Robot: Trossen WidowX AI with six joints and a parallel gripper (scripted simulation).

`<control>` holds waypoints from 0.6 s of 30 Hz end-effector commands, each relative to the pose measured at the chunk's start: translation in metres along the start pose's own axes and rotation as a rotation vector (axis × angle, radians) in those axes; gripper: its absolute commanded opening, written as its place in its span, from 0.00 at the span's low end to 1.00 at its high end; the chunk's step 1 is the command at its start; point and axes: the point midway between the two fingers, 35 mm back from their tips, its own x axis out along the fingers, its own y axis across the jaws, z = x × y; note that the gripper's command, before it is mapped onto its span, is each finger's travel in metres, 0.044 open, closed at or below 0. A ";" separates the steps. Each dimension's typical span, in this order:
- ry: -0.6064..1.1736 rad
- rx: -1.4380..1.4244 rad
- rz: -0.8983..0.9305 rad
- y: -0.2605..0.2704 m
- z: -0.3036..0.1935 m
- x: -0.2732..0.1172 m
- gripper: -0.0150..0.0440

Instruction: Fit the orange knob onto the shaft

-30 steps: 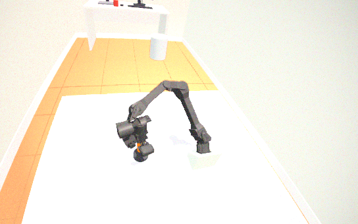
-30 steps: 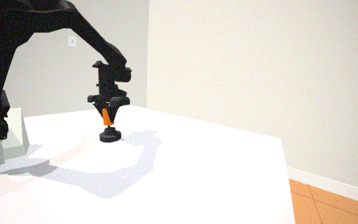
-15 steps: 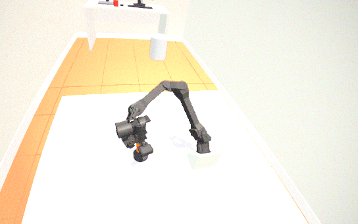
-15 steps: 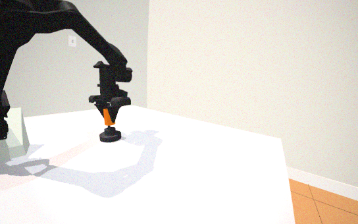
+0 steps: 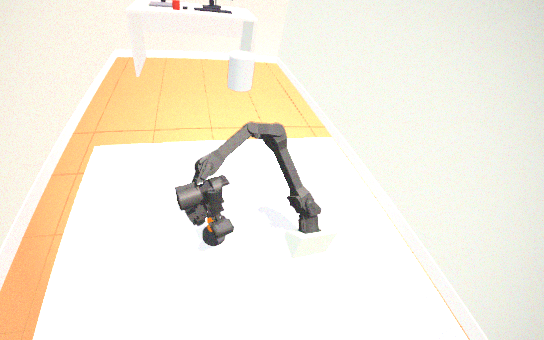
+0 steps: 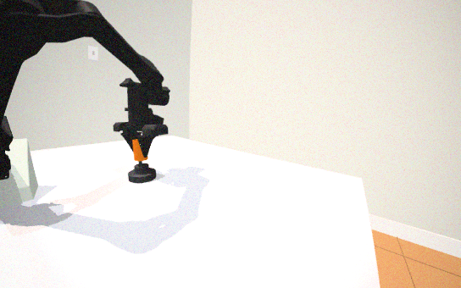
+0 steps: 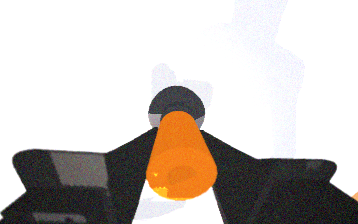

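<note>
The orange knob (image 5: pixel 210 221) (image 6: pixel 138 152) (image 7: pixel 179 142) is upright between the fingers of my gripper (image 6: pixel 141 153) (image 7: pixel 179 150), which is shut on it. The dark round pedestal (image 5: pixel 214 237) (image 6: pixel 141 174) (image 7: pixel 176 96) stands on the white table directly below. In the exterior view a short piece of the dark shaft (image 6: pixel 140 163) shows between the knob's lower end and the pedestal's raised middle, so the knob is above the pedestal and not touching it. Whether the shaft's tip is inside the hole is hidden. The flat sides are hidden too.
A pale green block (image 5: pixel 311 244) (image 6: pixel 26 169) is at the arm's base, to the side of the pedestal. The white table (image 5: pixel 150 290) (image 6: pixel 275 220) carries the arm's shadow. A white bin (image 5: pixel 240 72) and another desk (image 5: pixel 190 19) are far behind.
</note>
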 end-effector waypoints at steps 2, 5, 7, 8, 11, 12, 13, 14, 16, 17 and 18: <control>-0.006 -0.081 -0.003 0.000 -0.001 -0.003 0.25; -0.006 -0.194 -0.003 0.000 -0.003 -0.003 0.25; -0.006 -0.204 -0.003 -0.001 -0.004 -0.003 0.25; -0.006 -0.204 -0.003 -0.001 -0.004 -0.003 0.25; -0.006 -0.204 -0.003 -0.001 -0.003 -0.003 0.25; -0.006 -0.204 -0.003 -0.001 -0.003 -0.002 0.25; -0.006 -0.204 -0.003 -0.001 -0.003 -0.002 0.25; -0.006 -0.204 -0.003 -0.001 -0.003 -0.002 0.25; -0.006 -0.204 -0.003 -0.002 -0.002 -0.002 0.25; -0.006 -0.204 -0.003 -0.002 -0.002 -0.002 0.25; -0.006 -0.204 -0.003 -0.002 -0.002 -0.002 0.25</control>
